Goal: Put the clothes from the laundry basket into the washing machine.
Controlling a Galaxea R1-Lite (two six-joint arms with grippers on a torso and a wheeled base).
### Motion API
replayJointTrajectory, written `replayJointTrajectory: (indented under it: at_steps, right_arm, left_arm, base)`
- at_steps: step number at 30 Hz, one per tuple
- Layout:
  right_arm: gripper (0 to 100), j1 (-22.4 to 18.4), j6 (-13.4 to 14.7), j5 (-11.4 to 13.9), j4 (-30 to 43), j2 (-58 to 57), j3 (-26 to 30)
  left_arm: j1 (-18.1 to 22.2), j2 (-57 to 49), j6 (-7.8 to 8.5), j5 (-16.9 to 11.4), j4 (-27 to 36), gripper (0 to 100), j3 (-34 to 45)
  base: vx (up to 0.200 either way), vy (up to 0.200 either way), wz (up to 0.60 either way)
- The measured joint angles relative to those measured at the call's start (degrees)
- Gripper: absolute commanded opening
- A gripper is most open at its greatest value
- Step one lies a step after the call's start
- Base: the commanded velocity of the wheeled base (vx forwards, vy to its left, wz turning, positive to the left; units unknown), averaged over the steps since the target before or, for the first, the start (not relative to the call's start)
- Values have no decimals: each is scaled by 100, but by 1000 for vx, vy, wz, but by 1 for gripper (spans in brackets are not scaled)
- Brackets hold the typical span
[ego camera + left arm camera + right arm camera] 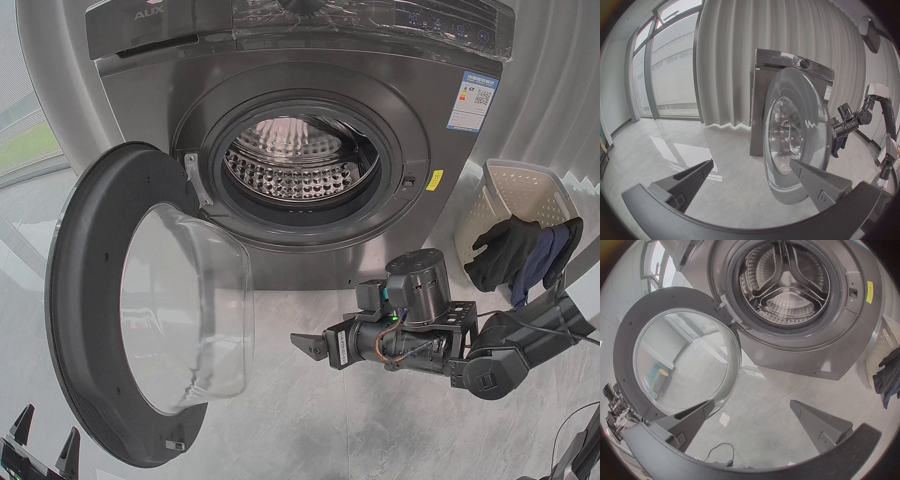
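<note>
The washing machine [300, 75] stands with its door [94, 300] swung fully open toward 8 o'clock of the round mouth, hinged on that side of the mouth. The steel drum [300, 162] inside holds nothing. The door's glass bowl [187, 312] bulges out over the grey floor [325, 425]. The right gripper [751, 404] hangs low at 6 o'clock of the mouth, pointing toward the door, its fingers [693, 418] spread apart and holding nothing. A strip of bare floor lies between their tips and the edge of the glass bowl. The white laundry basket [531, 187] sits at 4 o'clock of the mouth, just beside the machine's front corner. The clothes [506, 250], a black piece and a blue one, drape over the basket's near rim, close behind the right arm's wrist. The left gripper [751, 164] rests at 7 o'clock in the head view, outside the door's outer edge, with its fingers [693, 175] spread wide and empty.
</note>
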Motion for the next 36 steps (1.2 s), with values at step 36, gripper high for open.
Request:
replayJointTrajectory:
  at_steps: [36]
  right_arm:
    - [100, 418, 117, -238, -121, 1692, -2487]
  left_arm:
    - [6, 0, -11, -2, 2, 100, 0]
  base:
    - [0, 0, 0]
